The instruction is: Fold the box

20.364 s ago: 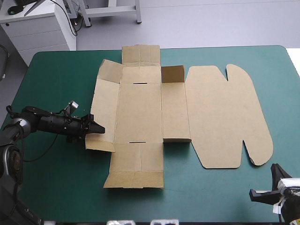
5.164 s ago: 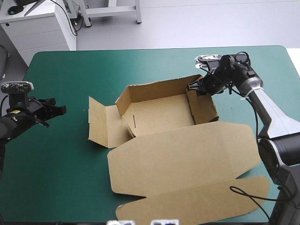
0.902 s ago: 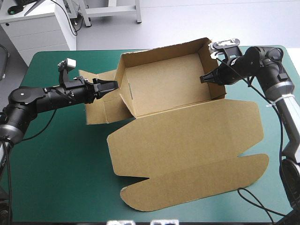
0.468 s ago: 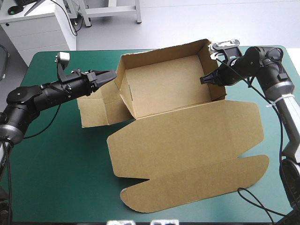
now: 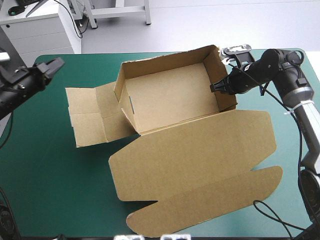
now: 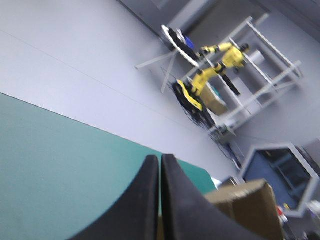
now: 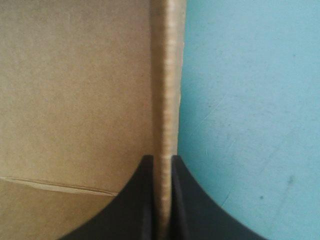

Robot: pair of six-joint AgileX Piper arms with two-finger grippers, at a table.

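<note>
The right gripper (image 5: pixel 216 87) is seen clamped on the box (image 5: pixel 170 97). In its wrist view the black fingers (image 7: pixel 140 200) are all but shut, and the upright edge of the right wall (image 7: pixel 167 75) is pinched between them. The brown inside of the box is shown on one side of that edge, and the teal-green cover (image 7: pixel 240 100) on the other.

From above, the box is seen in the middle of the table, nearer the far edge. A far wall (image 5: pixel 165 57), a left wall and the right wall are raised around the floor. The lid (image 5: pixel 200 150) hangs from the lifted box toward the near edge, and its rounded tuck flap almost reaches that edge. Left of the tray, the flaps (image 5: pixel 90 117) hang out over the cover.

The left gripper (image 5: pixel 54 65) is held over the far left corner of the table, well apart from the box and touching none of it. Its fingers (image 6: pixel 140 210) are met in one pointed arch with nothing between them. In its wrist view the cover is shown under it, and a corner of the box (image 6: pixel 250 205) is seen ahead and off to one side.
</note>
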